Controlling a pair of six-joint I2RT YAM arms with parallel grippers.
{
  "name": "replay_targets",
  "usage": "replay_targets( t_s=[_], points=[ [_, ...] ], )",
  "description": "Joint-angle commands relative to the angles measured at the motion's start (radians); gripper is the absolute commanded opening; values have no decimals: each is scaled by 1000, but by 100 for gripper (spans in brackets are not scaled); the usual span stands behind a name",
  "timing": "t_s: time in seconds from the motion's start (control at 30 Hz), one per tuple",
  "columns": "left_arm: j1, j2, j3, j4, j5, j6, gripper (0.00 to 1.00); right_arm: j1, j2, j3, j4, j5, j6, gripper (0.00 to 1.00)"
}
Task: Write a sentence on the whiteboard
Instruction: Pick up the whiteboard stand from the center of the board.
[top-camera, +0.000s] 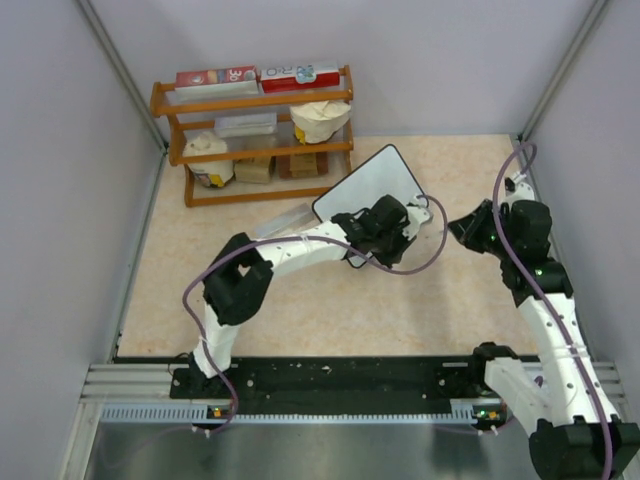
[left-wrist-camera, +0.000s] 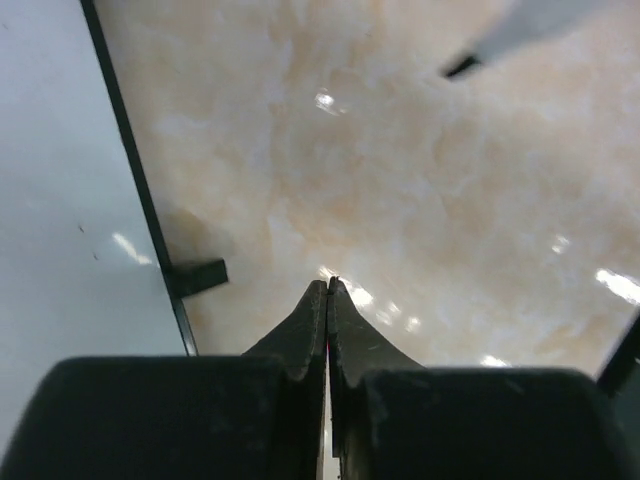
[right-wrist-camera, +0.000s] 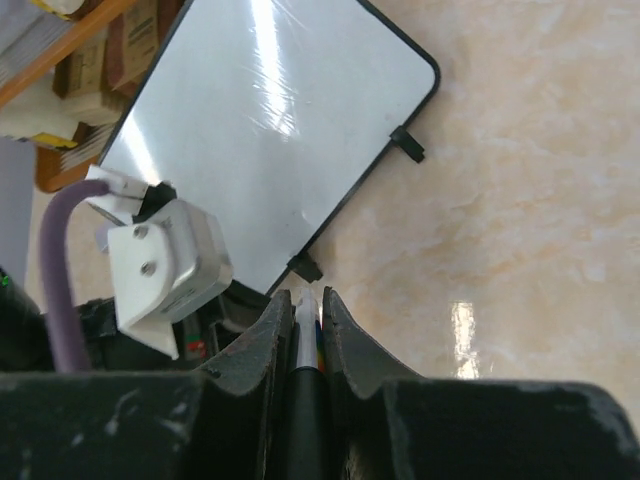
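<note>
The whiteboard lies tilted on the table, and its face is plain white inside a thin black frame. The sentence does not show on it. My left gripper sits low beside the board's near right edge, with the board and one black foot just to its left. Its jaws are pressed together with nothing visible between them. My right gripper hovers to the right of the board, shut on a marker with a black and silver barrel, pointing toward the board's foot.
A wooden shelf with boxes and bags stands at the back left. A clear plastic box lies just left of the board. Grey walls close in on both sides. Purple cables loop off both arms.
</note>
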Motion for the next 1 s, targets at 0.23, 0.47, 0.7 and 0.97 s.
replay_targets(
  t_s=[0.23, 0.47, 0.7, 0.97],
  points=[
    [4, 290, 270, -22, -339, 71, 0, -30, -63, -25, -49, 102, -25, 0],
    [3, 311, 241, -41, -484, 59, 0, -30, -74, -32, -50, 102, -22, 0],
    [4, 242, 111, -53, -483, 56, 0, -30, -76, -46, -50, 92, -17, 0],
    [3, 92, -161, 4, -481, -20, 0, -30, -82, -55, -49, 73, -16, 0]
  ],
)
